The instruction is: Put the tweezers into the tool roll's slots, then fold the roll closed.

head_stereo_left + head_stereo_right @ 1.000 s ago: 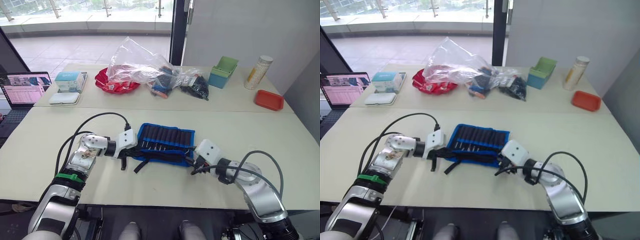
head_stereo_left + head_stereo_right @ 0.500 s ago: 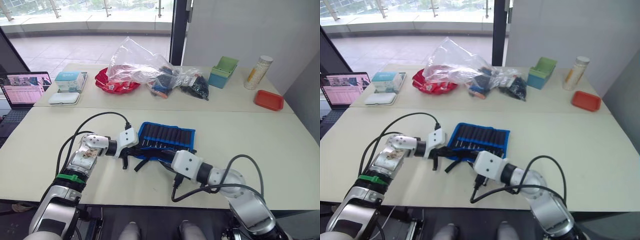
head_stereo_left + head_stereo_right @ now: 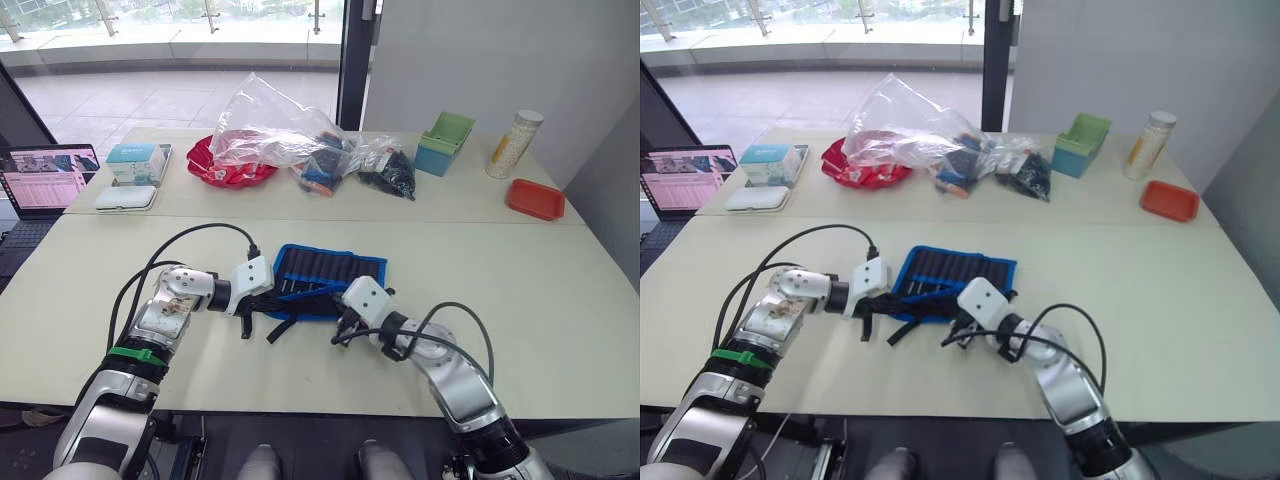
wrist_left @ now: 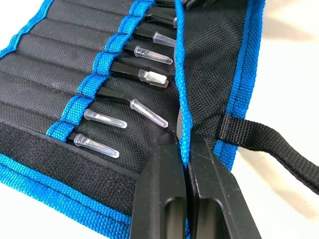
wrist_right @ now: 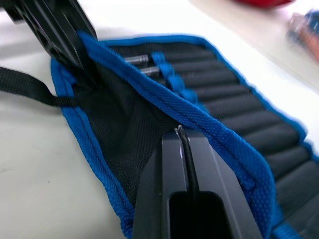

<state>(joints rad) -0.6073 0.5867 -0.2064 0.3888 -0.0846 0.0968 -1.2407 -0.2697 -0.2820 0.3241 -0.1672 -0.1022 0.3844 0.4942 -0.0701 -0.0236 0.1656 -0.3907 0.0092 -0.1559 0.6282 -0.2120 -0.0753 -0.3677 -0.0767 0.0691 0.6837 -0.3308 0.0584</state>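
The tool roll (image 3: 330,270) lies open in the middle of the near table, black with a blue border. Several tweezers (image 4: 144,74) sit in its slots (image 4: 60,55), their clear-capped tips pointing toward the near flap. My left gripper (image 3: 247,318) is at the roll's near left corner, by the black strap (image 3: 283,328). In its wrist view it (image 4: 183,142) is pinched on the flap's blue edge. My right gripper (image 3: 340,328) is at the near edge further right. It (image 5: 179,132) is shut on that same raised blue edge.
On the far table are a clear plastic bag (image 3: 270,125) over a red dish (image 3: 235,168), a green bin (image 3: 447,140), a tall canister (image 3: 516,143) and a red tray (image 3: 535,198). A laptop (image 3: 45,180) and a white box (image 3: 128,197) sit at the far left.
My right gripper has moved left from the roll's right end along its near edge and shut on the flap. The left gripper has stayed at the near left corner.
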